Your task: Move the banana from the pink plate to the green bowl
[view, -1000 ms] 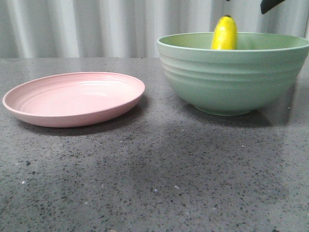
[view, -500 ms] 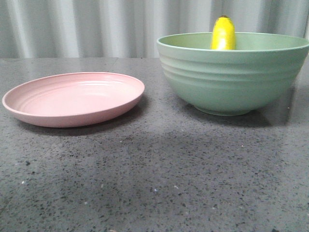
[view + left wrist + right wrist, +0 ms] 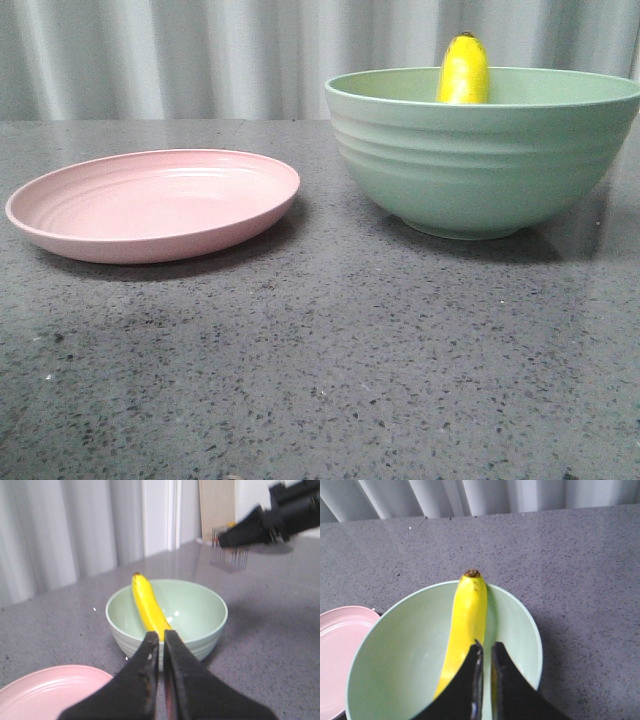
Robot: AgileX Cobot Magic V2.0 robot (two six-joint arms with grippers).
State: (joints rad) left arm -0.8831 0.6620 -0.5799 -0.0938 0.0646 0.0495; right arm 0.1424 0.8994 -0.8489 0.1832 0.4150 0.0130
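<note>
Between your right gripper's (image 3: 484, 652) 2 fingers only a thin slit shows; they sit nearly together, holding nothing, above the green bowl (image 3: 385, 645). Your left gripper (image 3: 161, 642) looks the same, its fingers almost touching and bare, raised over the grey speckled table (image 3: 330, 360). You can see the banana (image 3: 464, 68) leaning inside the bowl, its dark tip poking past the rim. Beside the bowl, apart from it, sits the pink plate (image 3: 150, 205). No writing or label is readable anywhere.

Grey speckled table (image 3: 330, 350) — pale curtain (image 3: 180, 55) behind.
</note>
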